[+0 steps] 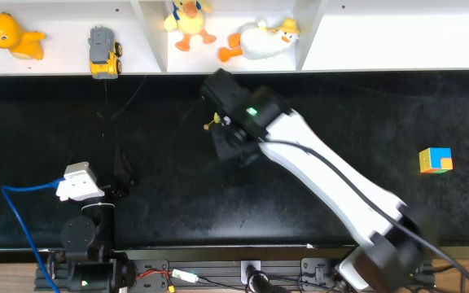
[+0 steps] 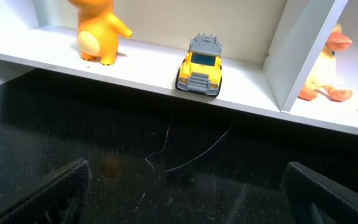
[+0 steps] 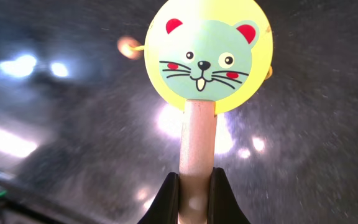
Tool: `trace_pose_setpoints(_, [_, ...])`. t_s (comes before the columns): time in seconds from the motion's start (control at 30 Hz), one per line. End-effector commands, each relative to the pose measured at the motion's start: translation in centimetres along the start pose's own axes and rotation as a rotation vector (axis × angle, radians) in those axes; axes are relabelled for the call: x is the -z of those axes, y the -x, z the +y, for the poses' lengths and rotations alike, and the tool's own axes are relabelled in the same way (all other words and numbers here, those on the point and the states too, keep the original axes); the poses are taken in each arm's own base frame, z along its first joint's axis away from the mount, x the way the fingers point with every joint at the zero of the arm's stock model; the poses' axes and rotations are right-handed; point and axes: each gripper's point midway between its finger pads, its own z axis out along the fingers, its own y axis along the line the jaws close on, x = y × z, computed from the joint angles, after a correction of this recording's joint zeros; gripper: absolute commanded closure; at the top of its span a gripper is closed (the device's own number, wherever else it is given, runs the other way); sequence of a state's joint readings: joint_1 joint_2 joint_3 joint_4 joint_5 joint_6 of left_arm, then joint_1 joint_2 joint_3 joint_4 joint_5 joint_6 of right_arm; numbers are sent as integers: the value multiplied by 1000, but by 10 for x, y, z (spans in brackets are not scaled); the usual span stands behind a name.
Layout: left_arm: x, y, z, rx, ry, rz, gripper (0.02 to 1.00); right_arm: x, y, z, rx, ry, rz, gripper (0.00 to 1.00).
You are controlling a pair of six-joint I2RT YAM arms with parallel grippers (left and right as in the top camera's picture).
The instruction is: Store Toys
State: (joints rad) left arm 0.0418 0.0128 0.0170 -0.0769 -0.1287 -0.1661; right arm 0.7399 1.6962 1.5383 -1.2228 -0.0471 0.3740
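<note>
On my feed, the black table (image 1: 381, 106) carries a cube (image 1: 435, 160) near its right edge, well apart from the white shelf (image 1: 381, 49) along its far side. The shelf's left compartment holds an orange toy (image 1: 10, 37) and a truck (image 1: 104, 51). Its middle compartment holds a yellow duck (image 1: 190, 23) and a white duck (image 1: 263, 41).

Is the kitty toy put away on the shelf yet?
Not yet, it is out. The right claw is pinching the kitty toy by its wooden stick above the black table, not on the white shelf.

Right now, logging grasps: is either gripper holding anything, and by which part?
The right gripper holds the animal-face rattle drum by its wooden handle; the left gripper is empty.
</note>
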Motion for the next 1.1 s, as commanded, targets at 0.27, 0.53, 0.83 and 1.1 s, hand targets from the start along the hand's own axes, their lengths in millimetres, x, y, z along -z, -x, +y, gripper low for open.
trace_pose_setpoints(0.27, [0, 0, 3, 13, 11, -8, 20, 56, -50, -83, -232, -58, -158, 954])
trace_pose_setpoints(0.53, [0, 0, 3, 13, 11, -8, 23, 89, -66, -159, -447, -201, -256, 954])
trace_pose_setpoints(0.83, [0, 0, 3, 13, 11, -8, 20, 97, -47, -226, -536, -274, -322, 954])
trace_pose_setpoints(1.1, [0, 0, 3, 12, 11, -8, 20, 75, 1, -245, -365, -152, -366, 956])
